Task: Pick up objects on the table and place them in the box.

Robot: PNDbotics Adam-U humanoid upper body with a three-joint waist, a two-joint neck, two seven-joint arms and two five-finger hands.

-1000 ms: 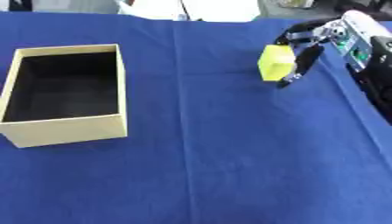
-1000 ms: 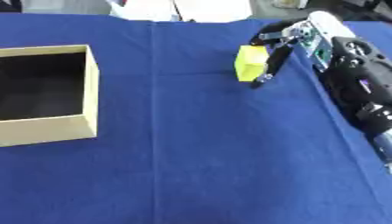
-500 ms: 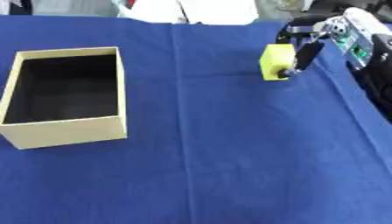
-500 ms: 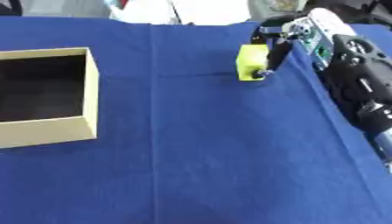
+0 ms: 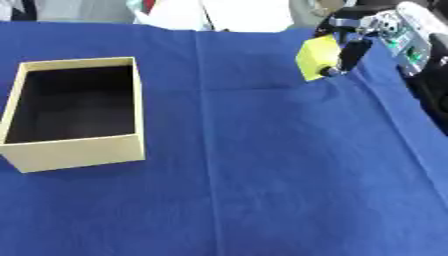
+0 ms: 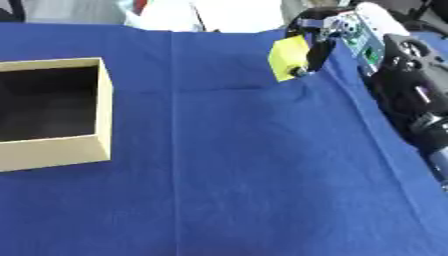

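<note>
Holding the yellow block, the right hand has its dark fingers curled round it at the far right of the blue cloth. The block is tipped a little, and its low corner is a little way clear of the cloth. One second ago the fingers were spread out beside the block. Now they have closed on it. The block has not moved far from its place since then. The open cardboard box sits at the left, well apart from the block, and it is in the same spot as before. Inside the box it looks dark. The left hand does not show in either view.
</note>
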